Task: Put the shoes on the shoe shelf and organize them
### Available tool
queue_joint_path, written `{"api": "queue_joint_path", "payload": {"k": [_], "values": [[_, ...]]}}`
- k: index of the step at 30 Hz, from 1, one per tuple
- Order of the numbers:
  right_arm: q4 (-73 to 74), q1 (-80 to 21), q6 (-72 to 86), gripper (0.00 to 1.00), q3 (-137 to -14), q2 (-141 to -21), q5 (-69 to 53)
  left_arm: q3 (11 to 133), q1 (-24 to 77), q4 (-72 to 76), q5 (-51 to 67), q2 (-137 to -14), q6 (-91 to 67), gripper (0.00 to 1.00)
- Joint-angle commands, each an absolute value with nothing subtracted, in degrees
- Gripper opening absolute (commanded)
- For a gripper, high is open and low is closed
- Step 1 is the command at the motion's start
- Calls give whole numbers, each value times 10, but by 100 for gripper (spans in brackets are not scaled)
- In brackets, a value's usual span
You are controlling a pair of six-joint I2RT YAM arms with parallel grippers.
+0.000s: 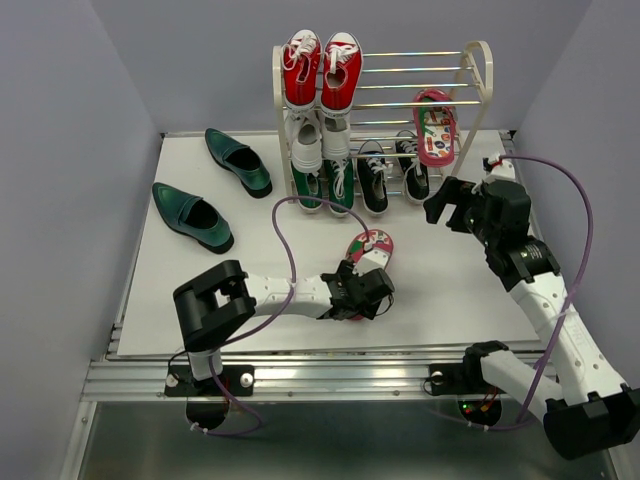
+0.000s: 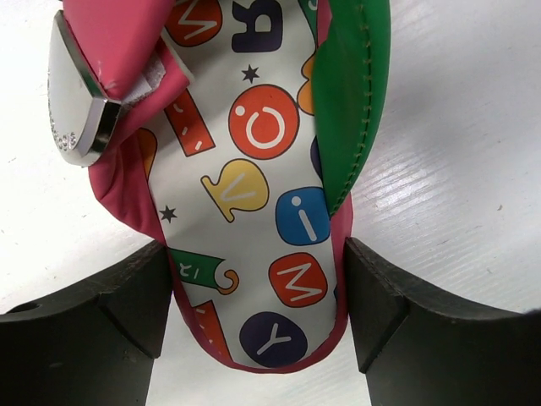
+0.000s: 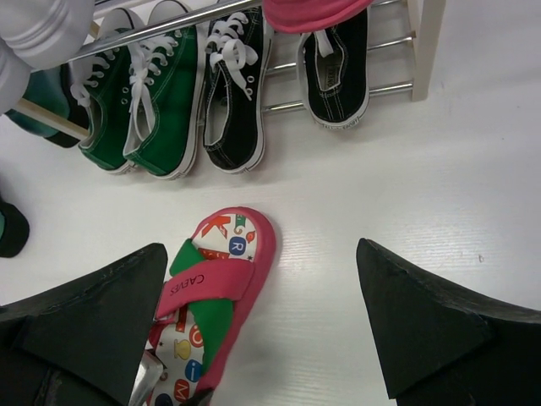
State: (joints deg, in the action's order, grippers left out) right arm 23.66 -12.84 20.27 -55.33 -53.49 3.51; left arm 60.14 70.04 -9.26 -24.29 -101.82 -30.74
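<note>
Straddling heel: my left pincer (image 2: 258, 296), pads (image 2: 101, 326) touching both edges of flip-flop (image 1: 373, 247).
Flip-flop: flat on counter (image 1: 200, 285), toe toward shoe shelf (image 1: 478, 75), long axis along my reach.
Other arm: right pincer (image 3: 260, 254) wide open, empty, farther.

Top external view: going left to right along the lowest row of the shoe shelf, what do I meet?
green sneaker pair → first black sneaker → second black sneaker
</note>
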Motion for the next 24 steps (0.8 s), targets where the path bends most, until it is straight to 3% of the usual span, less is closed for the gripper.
{"api": "queue_joint_path", "payload": {"k": [1,11,24], "values": [[232,-133,194,100,-551,-519,54,592,700,-69,-221,-1018,-341,0],[279,-133,224,100,-518,-487,162,580,720,-83,-346,-880,-359,0],[297,-133,225,100,-492,-464,224,577,732,-88,-422,-816,-349,0]]}}
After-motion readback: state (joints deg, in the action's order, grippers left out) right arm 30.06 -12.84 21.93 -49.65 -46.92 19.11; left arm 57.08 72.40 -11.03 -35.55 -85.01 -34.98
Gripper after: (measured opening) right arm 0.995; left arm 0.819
